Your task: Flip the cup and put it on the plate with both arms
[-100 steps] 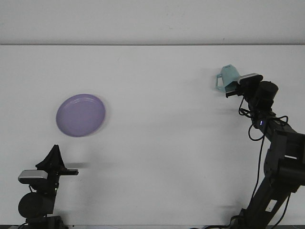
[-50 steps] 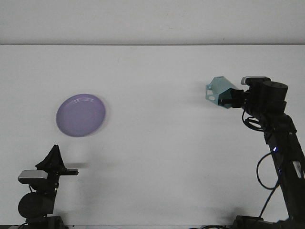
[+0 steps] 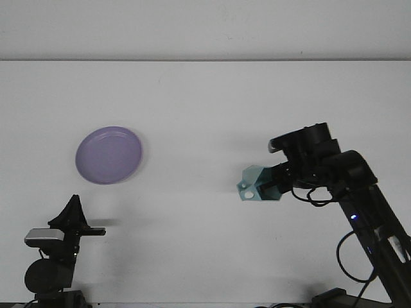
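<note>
**Right hand carries the cup at right of centre, plate lies at left**

The right hand (image 3: 275, 181) sits right of centre in the frame, its dark fingers clenched around a pale teal cup (image 3: 255, 184). The cup is tipped on its side, one end pointing left, and it appears to be held clear of the white desk (image 3: 205, 115), with a faint shadow beneath it. The right arm rises from the lower right corner and bends over toward the cup, cables looping beside it and a small blue light showing on its lower link.

The purple plate (image 3: 108, 154) lies flat on the desk at left of the frame, well apart from the cup, with nothing on it.

The left hand (image 3: 72, 215) stands in the lower left corner, below the plate and apart from it, pointing upward; whether its fingers are parted or closed cannot be told from this view.
</note>
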